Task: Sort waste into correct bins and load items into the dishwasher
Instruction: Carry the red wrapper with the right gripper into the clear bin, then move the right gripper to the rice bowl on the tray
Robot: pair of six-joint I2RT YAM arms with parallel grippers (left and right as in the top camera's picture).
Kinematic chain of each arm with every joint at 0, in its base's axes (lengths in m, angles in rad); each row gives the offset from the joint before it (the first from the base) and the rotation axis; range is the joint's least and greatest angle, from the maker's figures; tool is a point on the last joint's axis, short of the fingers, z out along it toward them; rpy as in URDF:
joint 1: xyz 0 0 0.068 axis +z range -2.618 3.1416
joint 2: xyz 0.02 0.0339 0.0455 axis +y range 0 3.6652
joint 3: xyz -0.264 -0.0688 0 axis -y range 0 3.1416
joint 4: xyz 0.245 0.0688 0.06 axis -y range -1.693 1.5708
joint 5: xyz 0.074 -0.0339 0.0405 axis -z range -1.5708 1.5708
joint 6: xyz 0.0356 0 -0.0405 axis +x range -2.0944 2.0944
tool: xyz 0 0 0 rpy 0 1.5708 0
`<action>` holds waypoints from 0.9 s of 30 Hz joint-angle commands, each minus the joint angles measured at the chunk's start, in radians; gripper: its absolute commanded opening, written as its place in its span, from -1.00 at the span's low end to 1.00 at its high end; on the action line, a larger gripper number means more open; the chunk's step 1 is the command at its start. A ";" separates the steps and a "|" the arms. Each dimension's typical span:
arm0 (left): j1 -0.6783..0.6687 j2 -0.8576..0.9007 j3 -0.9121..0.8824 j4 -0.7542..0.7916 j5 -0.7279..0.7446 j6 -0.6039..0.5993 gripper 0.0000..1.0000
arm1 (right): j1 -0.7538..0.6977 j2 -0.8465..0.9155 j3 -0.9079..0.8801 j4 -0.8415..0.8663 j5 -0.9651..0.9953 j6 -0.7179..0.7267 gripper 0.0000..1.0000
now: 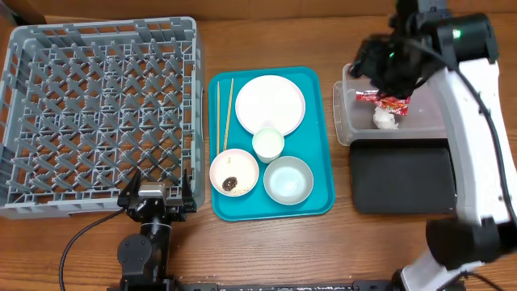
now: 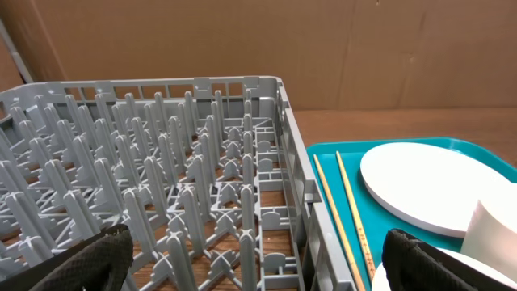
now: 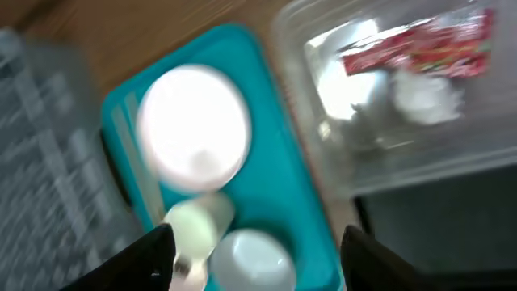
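Right gripper (image 3: pixel 258 271), jaws wide, empty, hovers over clear plastic tub (image 1: pixel 342 121) holding crinkled red wrapper (image 1: pixel 393 101), crumpled white tissue (image 1: pixel 386 119). Left gripper (image 2: pixel 258 275) likewise parted beside grey lattice dish rack (image 2: pixel 275 105). Probably next: white bowl (image 1: pixel 234 164) with brown scraps (image 1: pixel 231 184) on teal tray (image 1: pixel 321 198); pinch rim, carry level.

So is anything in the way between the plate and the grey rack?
Yes. The chopsticks lie on the tray between the plate and the rack, whose near wall also stands there.

Waste lying in tub (image 1: pixel 341 121).
The wrapper (image 1: pixel 393 101) and tissue (image 1: pixel 385 119) are resting inside; plate (image 1: pixel 270 103), cup (image 1: pixel 268 144), bowls (image 1: pixel 288 179) and chopsticks (image 1: pixel 224 113) are sitting on the teal tray (image 1: pixel 320 145).
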 commanded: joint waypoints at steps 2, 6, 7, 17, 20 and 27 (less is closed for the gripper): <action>-0.006 -0.009 -0.006 0.001 -0.006 0.019 1.00 | 0.167 -0.002 -0.048 -0.057 0.027 -0.043 0.35; -0.006 -0.009 -0.006 0.001 -0.006 0.019 1.00 | 0.269 -0.002 -0.192 -0.032 0.051 -0.029 0.34; -0.006 -0.009 -0.006 0.001 -0.006 0.019 1.00 | 0.294 -0.002 -0.246 -0.010 0.061 -0.029 0.34; -0.006 -0.009 -0.006 0.001 -0.006 0.019 1.00 | 0.434 -0.002 -0.510 0.367 0.087 0.260 0.32; -0.006 -0.009 -0.006 0.001 -0.006 0.019 1.00 | 0.441 -0.002 -0.527 0.426 0.085 0.320 0.25; -0.006 -0.009 -0.006 0.001 -0.006 0.019 1.00 | 0.555 -0.002 -0.538 0.436 0.069 0.307 0.22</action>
